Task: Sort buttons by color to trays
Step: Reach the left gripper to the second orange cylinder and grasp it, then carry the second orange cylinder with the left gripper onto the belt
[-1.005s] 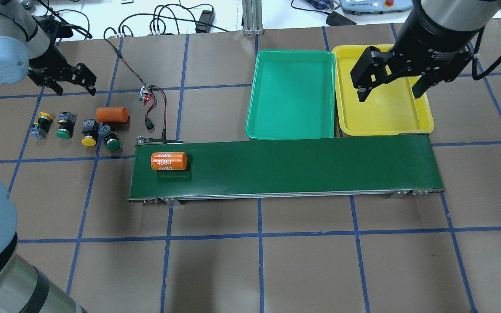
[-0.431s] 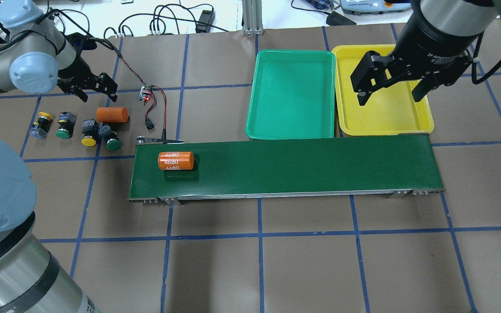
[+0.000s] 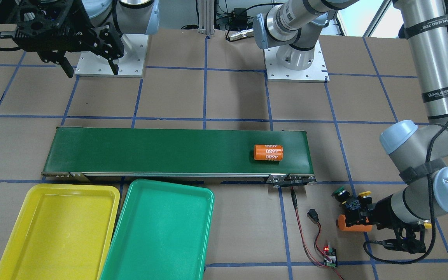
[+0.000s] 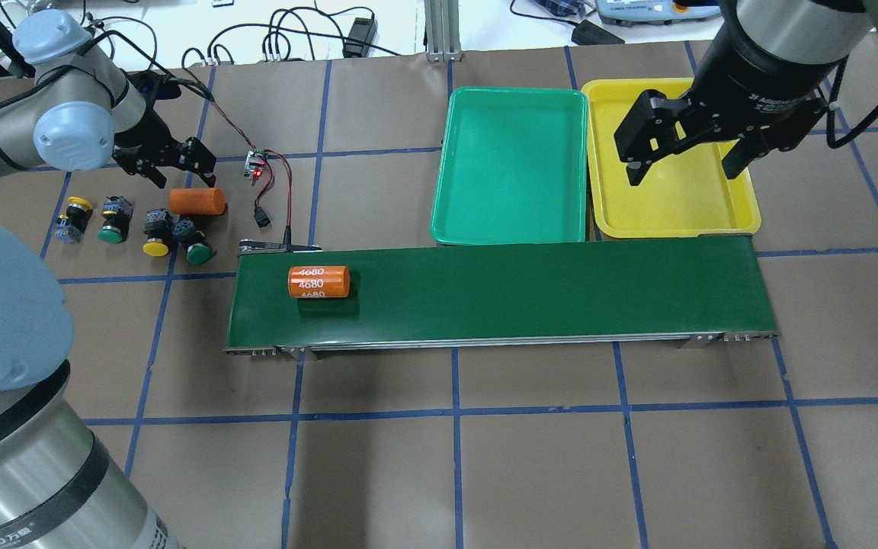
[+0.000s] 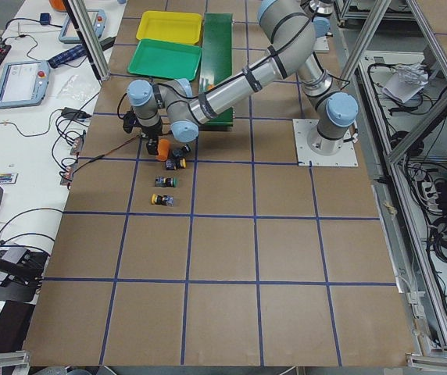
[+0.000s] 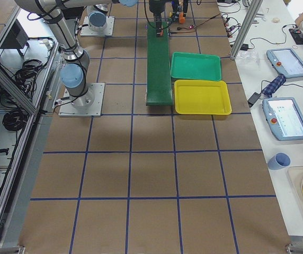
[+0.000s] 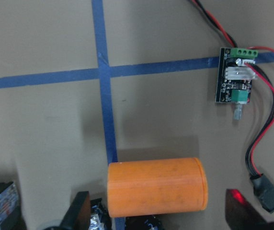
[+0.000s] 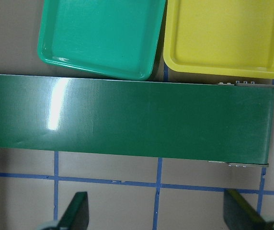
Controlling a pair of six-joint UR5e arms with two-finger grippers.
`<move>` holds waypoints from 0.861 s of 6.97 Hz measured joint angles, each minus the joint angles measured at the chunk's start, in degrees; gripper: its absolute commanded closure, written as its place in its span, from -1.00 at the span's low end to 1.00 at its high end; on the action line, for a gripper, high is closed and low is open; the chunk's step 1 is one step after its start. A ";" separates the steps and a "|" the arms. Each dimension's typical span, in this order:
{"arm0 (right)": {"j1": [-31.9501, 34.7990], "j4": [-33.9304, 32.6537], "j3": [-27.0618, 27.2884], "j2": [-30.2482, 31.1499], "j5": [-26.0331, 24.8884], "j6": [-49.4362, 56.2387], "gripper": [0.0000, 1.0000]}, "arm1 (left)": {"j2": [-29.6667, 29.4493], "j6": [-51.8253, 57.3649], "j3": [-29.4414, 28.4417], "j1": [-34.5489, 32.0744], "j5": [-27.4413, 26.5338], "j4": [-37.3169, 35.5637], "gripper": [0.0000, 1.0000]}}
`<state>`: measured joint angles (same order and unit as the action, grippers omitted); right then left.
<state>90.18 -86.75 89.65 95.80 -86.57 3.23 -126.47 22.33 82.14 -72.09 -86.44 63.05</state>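
In the overhead view the left gripper point(image 4: 184, 177) hangs at the upper left of the frame with its fingers spread wide. In the picture it sits just above a plain orange cylinder point(image 4: 197, 201). The left wrist view shows this cylinder lying on its side at the bottom centre, between the two fingers point(image 7: 78, 213), with a gap at each end. I cannot tell how high the fingers are above it.

The four buttons stand in a row on the brown table point(image 4: 530, 457) at the left of the overhead frame, below the gripper and well apart from both trays. At the row's left end is a yellow-capped button point(image 4: 73, 216), then a green-capped button point(image 4: 113, 221). After these come a second yellow-capped button point(image 4: 155, 234) and a second green-capped button point(image 4: 193, 244), close together just below the plain cylinder.

A small circuit board point(image 4: 256, 163) with red and black wires lies right of the gripper. Another orange cylinder marked 4680 point(image 4: 318, 281) lies on the left part of the dark-green conveyor belt point(image 4: 523, 297).

The green tray point(image 4: 511, 164) and the yellow tray point(image 4: 675, 206) lie just beside each other above the belt's right half. The right gripper point(image 4: 684, 166) hangs at the upper right over the yellow tray in the picture, fingers wide apart.
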 measured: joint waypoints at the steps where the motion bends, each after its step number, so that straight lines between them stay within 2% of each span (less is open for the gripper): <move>1: 0.00 0.00 0.00 0.00 0.00 0.01 -1.00 | -0.32 -0.05 0.03 -0.04 -0.03 -0.15 -1.00; 6: 0.00 0.00 -0.01 0.00 0.00 0.04 -1.00 | -1.95 0.00 0.22 -0.07 0.02 -1.13 -1.00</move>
<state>90.18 -86.75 89.64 95.80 -86.57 3.27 -128.43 22.32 82.37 -72.16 -86.42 61.92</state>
